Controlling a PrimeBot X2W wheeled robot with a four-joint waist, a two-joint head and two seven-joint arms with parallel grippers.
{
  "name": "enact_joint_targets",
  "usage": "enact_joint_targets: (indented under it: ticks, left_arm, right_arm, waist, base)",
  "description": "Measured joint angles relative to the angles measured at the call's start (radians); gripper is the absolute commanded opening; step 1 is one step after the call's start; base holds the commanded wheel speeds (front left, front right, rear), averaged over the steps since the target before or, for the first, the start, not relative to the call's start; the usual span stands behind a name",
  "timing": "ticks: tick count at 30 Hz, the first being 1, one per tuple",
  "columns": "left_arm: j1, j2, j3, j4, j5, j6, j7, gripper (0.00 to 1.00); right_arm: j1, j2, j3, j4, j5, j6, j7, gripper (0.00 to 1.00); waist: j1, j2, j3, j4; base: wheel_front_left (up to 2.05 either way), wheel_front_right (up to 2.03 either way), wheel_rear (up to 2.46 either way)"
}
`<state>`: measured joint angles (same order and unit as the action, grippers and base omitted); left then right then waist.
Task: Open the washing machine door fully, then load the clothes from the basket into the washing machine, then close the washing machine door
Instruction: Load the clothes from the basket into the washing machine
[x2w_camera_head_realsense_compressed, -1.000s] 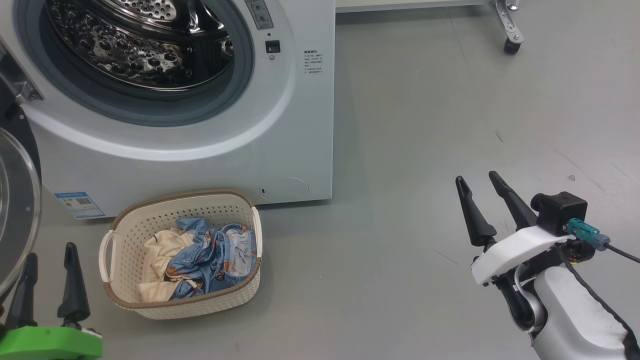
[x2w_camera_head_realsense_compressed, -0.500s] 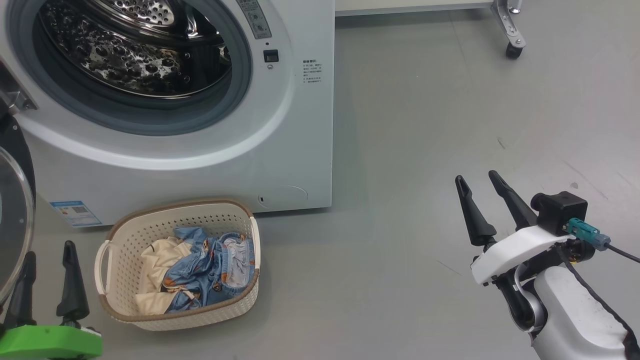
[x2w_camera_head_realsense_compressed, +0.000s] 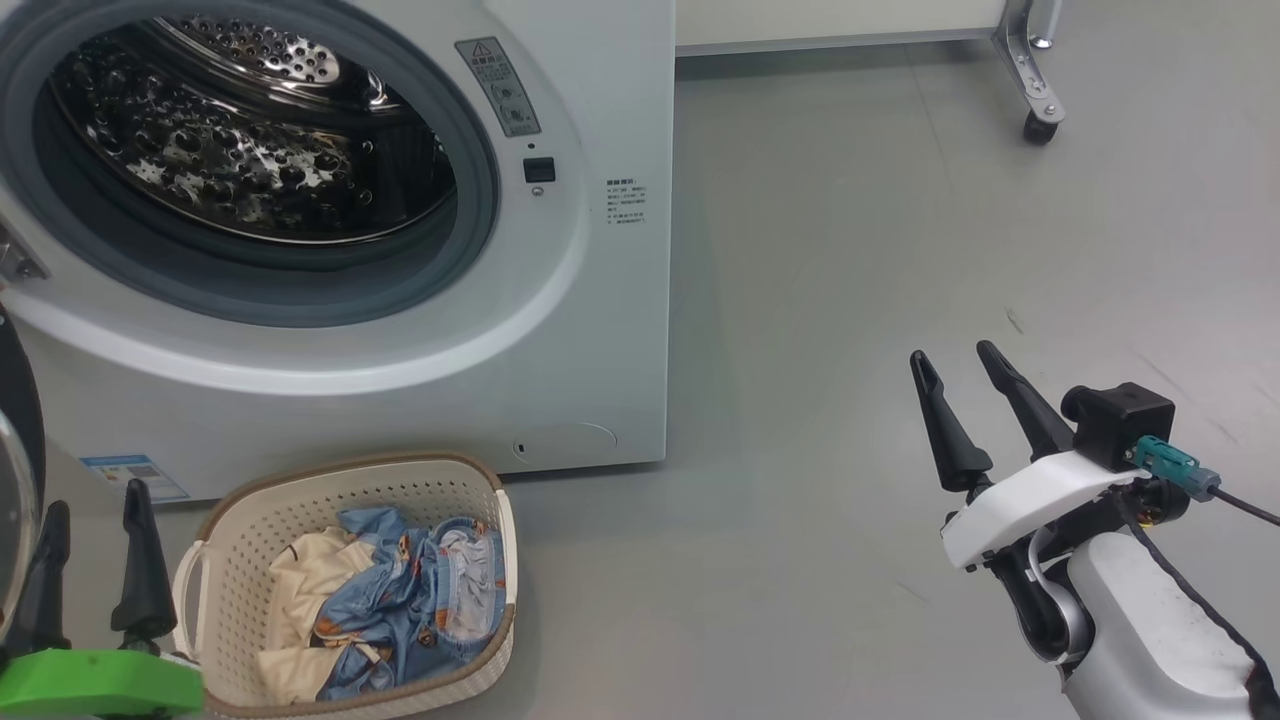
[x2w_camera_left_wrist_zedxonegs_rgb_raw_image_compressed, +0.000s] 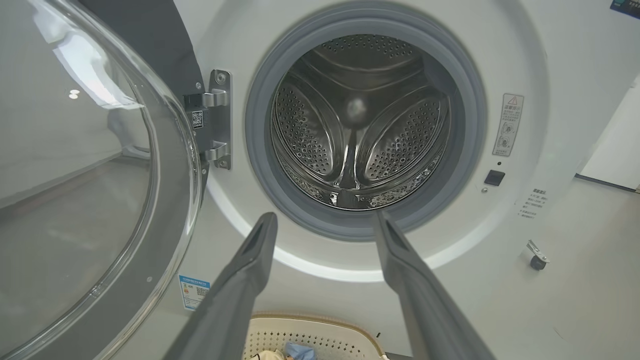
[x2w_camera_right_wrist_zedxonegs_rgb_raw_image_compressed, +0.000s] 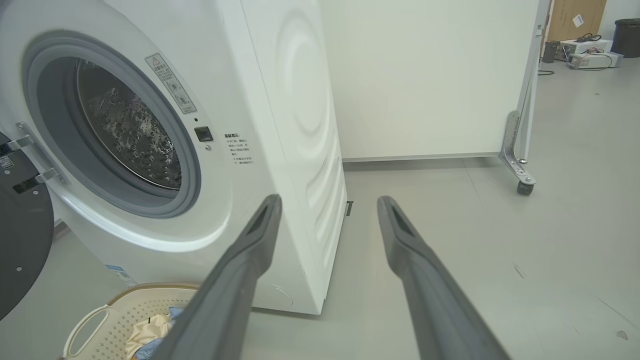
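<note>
Grey floor (x2w_camera_head_realsense_compressed: 850, 300), door (x2w_camera_left_wrist_zedxonegs_rgb_raw_image_compressed: 75, 200) apparently wide open, clothes (x2w_camera_head_realsense_compressed: 400, 600) in basket (x2w_camera_head_realsense_compressed: 240, 540), left gripper (x2w_camera_head_realsense_compressed: 95, 500) and right gripper (x2w_camera_head_realsense_compressed: 952, 353) apart

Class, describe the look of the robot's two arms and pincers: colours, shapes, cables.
Each pincer has two long, dark, tapering fingers. The left pincer sits on a green mount; the right pincer on a white mount, with a black box, a teal plug and a black cable. Its forearm is white, edged black.

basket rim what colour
The basket rim is brown; the head view shows it best.
</note>
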<state>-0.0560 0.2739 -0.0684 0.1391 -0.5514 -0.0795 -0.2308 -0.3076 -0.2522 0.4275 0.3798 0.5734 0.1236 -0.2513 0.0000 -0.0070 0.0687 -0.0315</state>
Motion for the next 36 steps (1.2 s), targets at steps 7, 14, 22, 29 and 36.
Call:
enact_joint_targets:
  ticks: [7, 14, 22, 29, 36]
  left_arm:
    - [0.000, 0.000, -0.001, -0.002, 0.000, 0.000, 0.000, 1.00]
    - [0.000, 0.001, -0.001, -0.002, 0.000, 0.000, 0.000, 1.00]
    - [0.000, 0.001, -0.002, -0.003, 0.000, 0.000, 0.000, 1.00]
    - [0.000, 0.001, -0.002, -0.003, 0.000, 0.000, 0.001, 1.00]
    - [0.000, 0.002, -0.003, -0.003, 0.000, 0.000, 0.001, 1.00]
  right_arm:
    - [0.000, 0.001, 0.000, -0.001, 0.000, 0.000, 0.000, 1.00]
    - [0.000, 0.001, 0.000, -0.001, 0.000, 0.000, 0.000, 1.00]
    - [0.000, 0.002, 0.000, -0.004, 0.000, 0.000, 0.000, 1.00]
    - [0.000, 0.002, 0.000, -0.004, 0.000, 0.000, 0.000, 1.00]
    - [0.000, 0.002, 0.000, -0.004, 0.000, 0.000, 0.000, 1.00]
  waist:
    - [0.0000, 0.0000, 0.001, 0.001]
    - [0.0000, 0.0000, 0.002, 0.002]
    - [0.0000, 0.0000, 0.003, 0.002]
    - [0.0000, 0.0000, 0.004, 0.002]
    - [0.0000, 0.0000, 0.006, 0.003]
  base:
    - [1.01, -1.01, 0.00]
    - [0.72, -0.72, 0.00]
    - [0.41, -0.41, 0.00]
    - [0.10, -0.10, 0.00]
    - [0.00, 0.00, 0.00]
